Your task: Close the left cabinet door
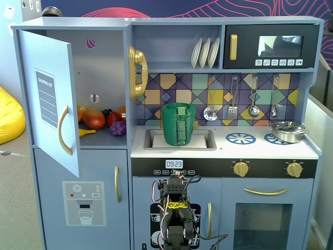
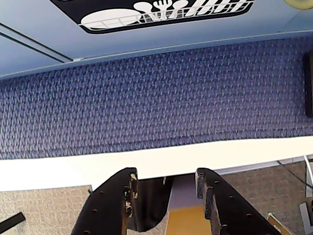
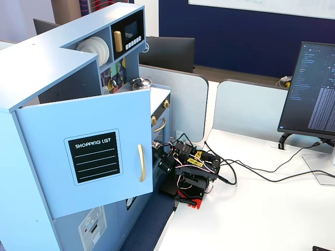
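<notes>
The left cabinet door is a tall light-blue panel with a black "SHOPPING LIST" label and a curved gold handle. It stands wide open, swung out from the cabinet front; it also shows in a fixed view from the side. My arm sits folded low in front of the kitchen's middle, right of and well below the door handle, also seen on the white table. In the wrist view my gripper is open and empty, pointing at the white table edge and blue mat.
Toy fruit lies inside the open cabinet. A gold phone hangs beside it. A green basket sits in the sink and a pot on the stove. A monitor and cables are on the table.
</notes>
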Available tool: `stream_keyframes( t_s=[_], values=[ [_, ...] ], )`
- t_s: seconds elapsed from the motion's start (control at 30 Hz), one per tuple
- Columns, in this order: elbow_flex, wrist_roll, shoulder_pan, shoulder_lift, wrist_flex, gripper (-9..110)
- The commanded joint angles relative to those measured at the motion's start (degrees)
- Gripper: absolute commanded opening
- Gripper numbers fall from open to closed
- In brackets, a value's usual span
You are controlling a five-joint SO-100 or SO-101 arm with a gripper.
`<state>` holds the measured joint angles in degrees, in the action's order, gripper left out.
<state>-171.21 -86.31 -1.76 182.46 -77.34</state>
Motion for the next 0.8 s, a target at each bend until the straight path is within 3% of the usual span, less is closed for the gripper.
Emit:
stream_keyframes(
  t_s=[0.0,0.5,0.67,0.77],
  values=[
    [-0.4,-0.3,0.0,-0.4,-10.5,6],
    [-0.5,-0.2,-2.4,-0.4,-10.5,3],
    [0.2,-5.5,-9.1,-0.5,-7.5,0],
    [2.6,-1.8,-19.0,-2.5,3.8,0]
  ],
)
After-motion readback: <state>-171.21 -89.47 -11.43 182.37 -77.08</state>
